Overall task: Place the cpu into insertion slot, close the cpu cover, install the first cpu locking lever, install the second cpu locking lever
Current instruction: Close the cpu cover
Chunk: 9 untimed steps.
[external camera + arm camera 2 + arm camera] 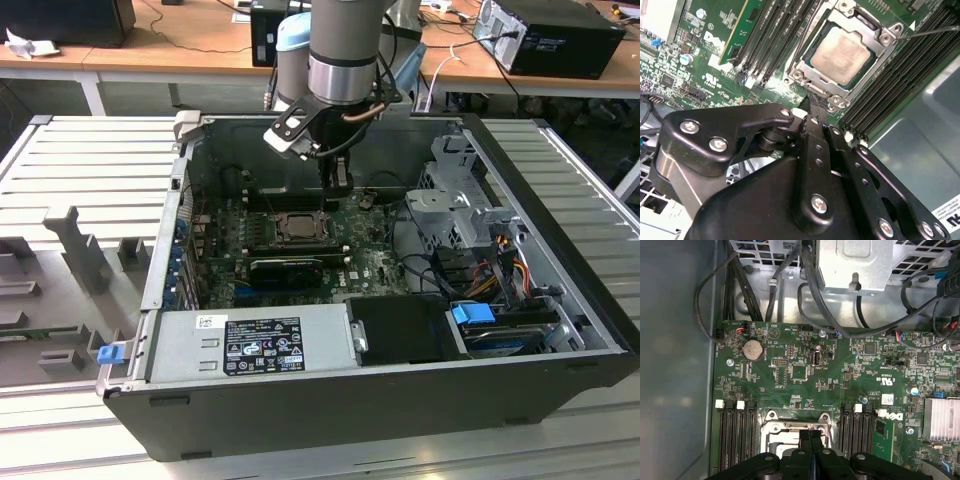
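Observation:
The cpu [842, 54] lies flat in the insertion slot [772, 429] on the green board, silvery-tan face up. The cpu cover [816, 86] rests down around it as a silvery frame. A thin metal lever [932, 31] runs from the socket's corner out over the memory slots. My gripper [813, 102] is shut with nothing between its fingers. Its tip hangs close over the socket's edge, beside the cover's screwed corner. In the exterior view the gripper [335, 188] is inside the open case, just behind the cpu [297, 226]. In the first wrist view the gripper [810, 437] covers the socket's middle.
Long black memory slots [905, 65] flank the socket on both sides. A power supply [250, 345] sits at the case front, and a metal drive cage [455, 205] with cables [765, 285] stands at the exterior view's right. A finned heatsink [941, 417] is on the board.

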Each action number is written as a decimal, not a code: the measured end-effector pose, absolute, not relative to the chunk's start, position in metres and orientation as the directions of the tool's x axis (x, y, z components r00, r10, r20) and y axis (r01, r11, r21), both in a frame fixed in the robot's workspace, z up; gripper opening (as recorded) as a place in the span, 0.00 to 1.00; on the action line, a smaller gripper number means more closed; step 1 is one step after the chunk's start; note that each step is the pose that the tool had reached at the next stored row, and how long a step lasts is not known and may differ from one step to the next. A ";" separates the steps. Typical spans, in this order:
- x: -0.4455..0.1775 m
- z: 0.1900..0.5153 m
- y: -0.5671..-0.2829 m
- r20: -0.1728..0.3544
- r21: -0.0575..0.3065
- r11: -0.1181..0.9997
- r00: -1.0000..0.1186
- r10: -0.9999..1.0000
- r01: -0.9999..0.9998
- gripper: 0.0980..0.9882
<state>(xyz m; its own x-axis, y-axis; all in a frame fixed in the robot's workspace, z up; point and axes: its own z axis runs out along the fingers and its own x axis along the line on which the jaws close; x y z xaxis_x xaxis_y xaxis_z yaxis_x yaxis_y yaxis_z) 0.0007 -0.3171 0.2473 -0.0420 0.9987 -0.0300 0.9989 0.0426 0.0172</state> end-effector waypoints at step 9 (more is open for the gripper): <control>-0.015 0.244 -0.317 -0.023 0.017 0.043 -0.042 0.999 0.999 0.01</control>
<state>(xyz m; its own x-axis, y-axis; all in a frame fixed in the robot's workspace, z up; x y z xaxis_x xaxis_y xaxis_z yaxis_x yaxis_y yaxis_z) -0.0150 -0.3171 0.2438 -0.0421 0.9989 -0.0226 0.9989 0.0425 0.0175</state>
